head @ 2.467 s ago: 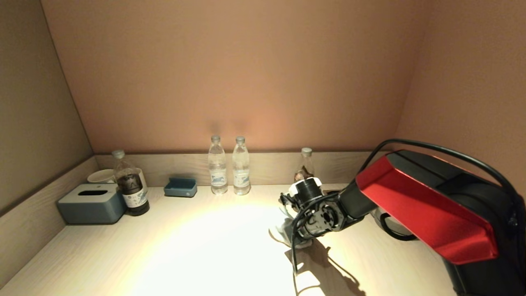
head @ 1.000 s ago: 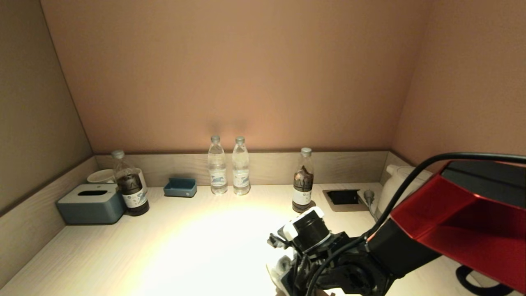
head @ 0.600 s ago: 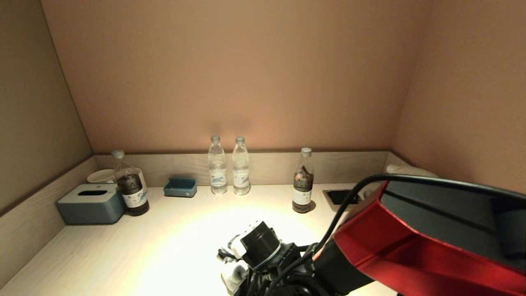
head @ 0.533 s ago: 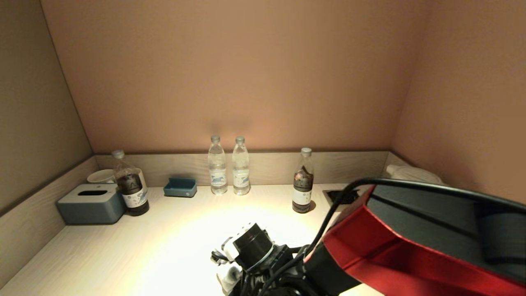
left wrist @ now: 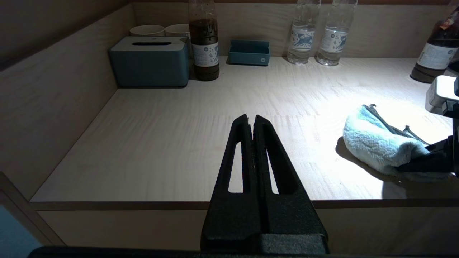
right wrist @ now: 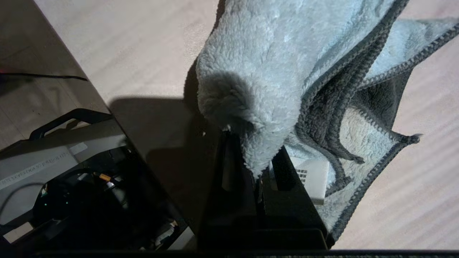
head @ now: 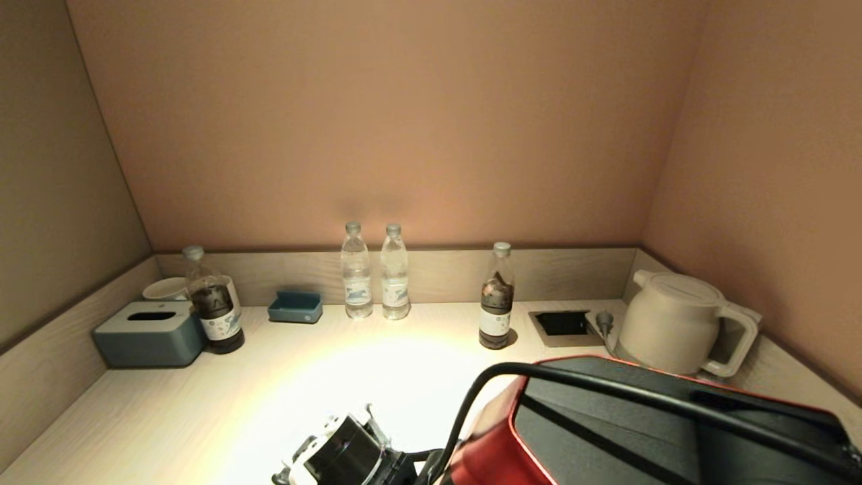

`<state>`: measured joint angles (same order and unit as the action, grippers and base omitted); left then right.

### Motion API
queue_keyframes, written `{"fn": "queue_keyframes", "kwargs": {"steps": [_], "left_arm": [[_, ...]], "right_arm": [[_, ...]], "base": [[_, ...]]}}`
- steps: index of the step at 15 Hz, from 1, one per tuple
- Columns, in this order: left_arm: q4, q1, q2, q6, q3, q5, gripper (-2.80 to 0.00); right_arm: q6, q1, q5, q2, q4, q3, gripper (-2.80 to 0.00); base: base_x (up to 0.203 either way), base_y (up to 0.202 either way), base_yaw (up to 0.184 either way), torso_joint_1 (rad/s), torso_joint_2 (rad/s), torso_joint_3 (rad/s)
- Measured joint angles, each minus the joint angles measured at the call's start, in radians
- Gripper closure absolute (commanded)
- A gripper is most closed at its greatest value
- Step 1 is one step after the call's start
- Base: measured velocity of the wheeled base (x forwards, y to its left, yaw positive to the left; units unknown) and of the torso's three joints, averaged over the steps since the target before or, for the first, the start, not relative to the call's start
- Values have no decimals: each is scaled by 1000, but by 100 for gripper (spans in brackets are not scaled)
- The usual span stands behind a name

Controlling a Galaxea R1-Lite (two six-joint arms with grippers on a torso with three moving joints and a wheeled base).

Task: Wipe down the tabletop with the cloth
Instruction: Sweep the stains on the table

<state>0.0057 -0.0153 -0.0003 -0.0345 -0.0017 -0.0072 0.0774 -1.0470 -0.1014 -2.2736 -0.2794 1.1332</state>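
The light blue fleece cloth [right wrist: 269,71] with dark edging lies bunched on the pale wooden tabletop [head: 269,391], near its front edge. It also shows in the left wrist view [left wrist: 376,143]. My right gripper [right wrist: 257,161] is shut on a fold of the cloth, low over the table. In the head view only my right arm [head: 640,431] and its wrist camera [head: 340,455] show at the bottom; the cloth is hidden there. My left gripper [left wrist: 251,120] is shut and empty, parked in front of the table's front edge, to the left of the cloth.
Along the back wall stand a grey-blue tissue box [head: 149,332], a dark bottle [head: 214,303], cups [head: 165,288], a blue tray [head: 295,306], two water bottles [head: 357,273], another dark bottle [head: 496,300], a socket recess [head: 564,323] and a white kettle [head: 673,323].
My right arm has swept from the back right toward the front and left, dragging the cloth with it. The kettle and socket recess are now uncovered.
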Motion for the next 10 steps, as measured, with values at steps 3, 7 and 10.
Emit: {"fn": "queue_keyframes", "kwargs": {"steps": [3,7,10], "left_arm": [[0,0,0,0,0,-1,0],[0,1,0,0,0,-1,0],[1,1,0,0,0,0,0]], "right_arm": [[-6,14,-7,3,-6,-34,0],[-4,121,-26,34,-11,-122,0],[-2,250,-28,87,-29,-254,0]], "base": [[0,0,0,0,0,0],[0,0,0,0,0,0],[0,0,0,0,0,0]]}}
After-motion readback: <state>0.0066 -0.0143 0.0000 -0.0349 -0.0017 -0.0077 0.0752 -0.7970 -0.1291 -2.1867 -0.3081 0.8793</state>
